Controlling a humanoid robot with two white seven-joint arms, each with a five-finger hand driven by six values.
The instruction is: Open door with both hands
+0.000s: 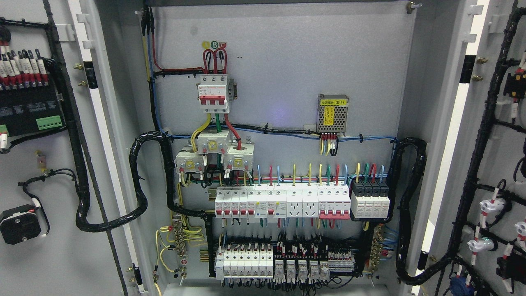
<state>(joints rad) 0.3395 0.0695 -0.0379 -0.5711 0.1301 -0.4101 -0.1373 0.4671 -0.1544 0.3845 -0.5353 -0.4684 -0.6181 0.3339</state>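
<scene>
The grey electrical cabinet stands with both doors swung wide. The left door [49, 164] shows its inner face at the picture's left, carrying a black module, red-tipped wires and a black cable loom. The right door [493, 135] shows its inner face at the right, with black looms and white connectors. Between them the back panel [287, 61] is fully exposed, with a red-and-white main breaker [213, 92], rows of white breakers [283, 203] and terminal blocks [283, 265]. Neither of my hands nor arms appears in the head view.
A small metal power supply [333, 114] with a yellow label sits at the panel's right. Thick black corrugated cables [137, 193] loop from the panel to each door across the hinge gaps. The cabinet floor [271, 291] shows at the bottom.
</scene>
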